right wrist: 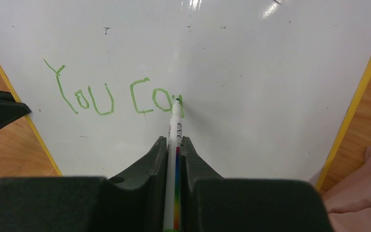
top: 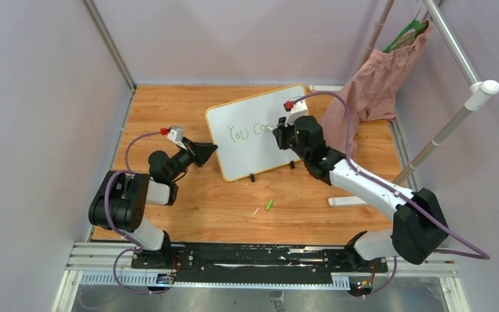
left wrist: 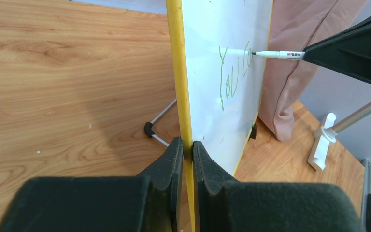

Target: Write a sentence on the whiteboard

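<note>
The whiteboard stands tilted on black clip feet, its yellow rim pinched at the left edge by my left gripper, which is shut on it. Green writing on the board reads "You Can"; this is the sentence as it stands, also seen in the top view and the left wrist view. My right gripper is shut on a white marker with a rainbow stripe. The marker tip touches the board at the end of the writing. The marker also shows from the side.
A green marker cap lies on the wooden table in front of the board. A pink cloth hangs from a white rack at the back right, close behind the board. The rack's foot rests on the table.
</note>
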Action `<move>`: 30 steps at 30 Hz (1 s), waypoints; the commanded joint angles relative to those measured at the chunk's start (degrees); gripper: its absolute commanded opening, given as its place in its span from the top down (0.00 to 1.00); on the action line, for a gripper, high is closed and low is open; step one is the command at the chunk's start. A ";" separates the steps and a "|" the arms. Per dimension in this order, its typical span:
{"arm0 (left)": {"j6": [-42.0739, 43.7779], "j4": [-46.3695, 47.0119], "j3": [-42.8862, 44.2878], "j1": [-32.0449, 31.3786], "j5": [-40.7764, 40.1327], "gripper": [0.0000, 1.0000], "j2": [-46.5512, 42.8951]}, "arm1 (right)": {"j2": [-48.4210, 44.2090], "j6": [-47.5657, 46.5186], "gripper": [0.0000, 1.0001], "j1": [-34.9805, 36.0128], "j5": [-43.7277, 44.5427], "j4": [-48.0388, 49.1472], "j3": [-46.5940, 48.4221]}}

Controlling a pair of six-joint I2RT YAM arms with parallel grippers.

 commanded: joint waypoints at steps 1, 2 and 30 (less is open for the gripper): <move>2.75 -1.69 0.50 -0.48 -0.23 1.00 -0.53 | 0.61 -0.66 1.00 -1.11 1.12 0.26 2.01; 2.74 -1.69 0.50 -0.48 -0.23 1.00 -0.51 | 0.66 -0.63 1.00 -1.18 1.19 0.25 2.08; 2.83 -1.93 0.49 -0.48 -0.41 1.00 -0.70 | -0.42 0.49 1.00 -3.62 1.74 -1.17 0.84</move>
